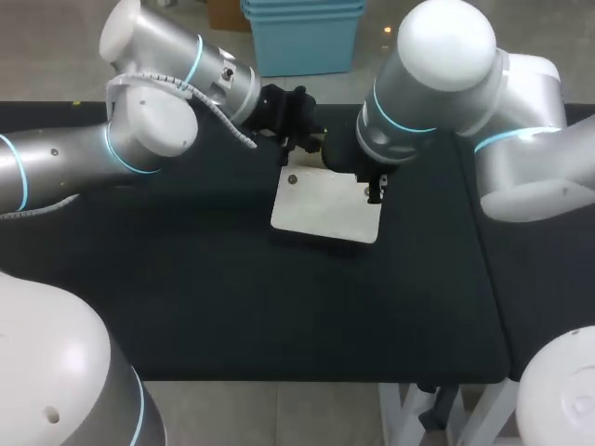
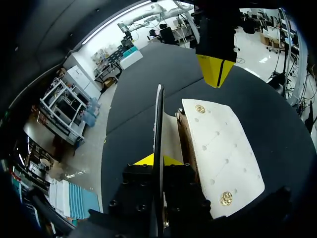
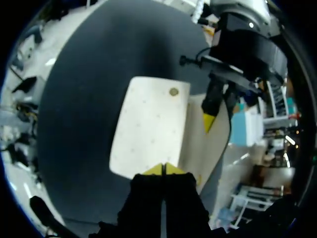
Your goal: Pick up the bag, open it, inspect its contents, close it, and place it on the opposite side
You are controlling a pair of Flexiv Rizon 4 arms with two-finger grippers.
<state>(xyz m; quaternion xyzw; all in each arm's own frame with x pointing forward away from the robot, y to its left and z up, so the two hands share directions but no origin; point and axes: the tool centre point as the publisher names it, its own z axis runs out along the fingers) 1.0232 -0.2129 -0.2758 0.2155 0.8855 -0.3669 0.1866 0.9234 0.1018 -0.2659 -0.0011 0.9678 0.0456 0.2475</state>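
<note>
A cream bag (image 1: 325, 209) with brass studs is held up, partly open, over the back middle of the black table. My left gripper (image 1: 299, 141) is at the bag's far left corner. In the left wrist view it (image 2: 157, 159) is shut on a thin dark-edged panel of the bag (image 2: 158, 124) that stands on edge between its fingers, with the studded flap (image 2: 223, 148) lying beside it. My right gripper (image 1: 375, 192) is at the bag's right edge. In the right wrist view its yellow tips (image 3: 163, 169) meet on the near edge of the flap (image 3: 148, 124).
The black table top (image 1: 232, 307) stretches in front of the bag to the front edge. The two grippers stand close together over the bag's back edge, and the left gripper's yellow tip (image 3: 210, 118) shows just past the flap in the right wrist view.
</note>
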